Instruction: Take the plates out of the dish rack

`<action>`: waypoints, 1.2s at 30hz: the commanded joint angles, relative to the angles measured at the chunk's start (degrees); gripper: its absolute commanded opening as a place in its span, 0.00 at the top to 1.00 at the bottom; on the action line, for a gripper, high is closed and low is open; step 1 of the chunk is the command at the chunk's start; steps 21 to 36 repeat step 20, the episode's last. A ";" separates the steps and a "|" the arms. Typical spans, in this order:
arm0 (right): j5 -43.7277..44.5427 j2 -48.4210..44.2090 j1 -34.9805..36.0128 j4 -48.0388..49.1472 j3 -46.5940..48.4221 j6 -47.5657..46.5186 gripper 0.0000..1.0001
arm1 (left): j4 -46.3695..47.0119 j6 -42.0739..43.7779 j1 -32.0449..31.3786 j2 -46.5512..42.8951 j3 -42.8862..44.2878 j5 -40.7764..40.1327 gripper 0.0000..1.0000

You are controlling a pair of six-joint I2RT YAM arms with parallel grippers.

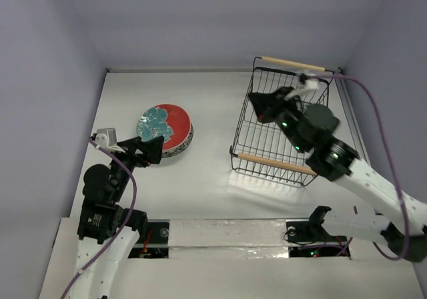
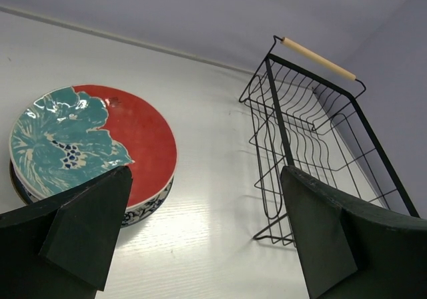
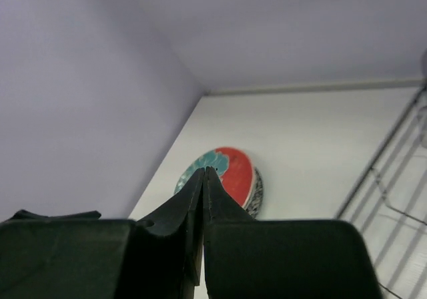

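Shows left gripper (image 2: 207,172) spread wide near stacked plates (image 1: 165,129), right gripper (image 3: 203,173) pinched together above dish rack (image 1: 275,163), white table (image 1: 213,112) between.

Red top plate (image 1: 168,125) with teal flowers; black wire dish rack (image 1: 257,145), pale wooden handles (image 1: 275,163); white table (image 1: 207,105).

The white desk (image 1: 213,105) carries a stack of plates (image 1: 165,129), a red one with teal flowers on top, at about 9 o'clock from its middle, and, well apart from it, a black wire rack (image 1: 257,142) with two wooden handles at about 3 o'clock.
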 commanded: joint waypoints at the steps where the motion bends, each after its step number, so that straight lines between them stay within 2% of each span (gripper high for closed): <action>1: 10.92 -15.80 0.43 -2.52 -5.94 -5.14 0.89 | 2.73 1.05 0.36 -0.08 2.68 1.54 0.06; 2: 12.41 -19.36 0.43 -3.22 -7.26 -5.40 0.69 | 2.91 1.22 0.36 0.01 3.12 1.54 0.06; 4: 17.16 -28.21 0.43 -5.67 -10.25 -5.76 0.47 | 2.91 1.57 0.36 0.27 5.04 1.19 0.06; 5: 18.48 -30.53 0.43 -6.74 -10.87 -5.58 0.30 | 2.83 1.66 0.36 0.62 6.02 1.02 0.05; 8: 23.75 -37.21 0.43 -9.46 -13.50 -4.09 0.16 | 3.35 1.92 0.36 1.41 10.15 1.36 0.05; 16: 23.94 -44.09 0.43 -9.91 -15.71 -2.77 0.17 | 3.00 2.89 0.36 3.26 20.26 1.98 0.05; 36: 23.07 -43.22 0.43 -9.04 -15.62 -2.77 0.18 | 3.26 2.89 0.36 3.35 19.39 2.16 0.04</action>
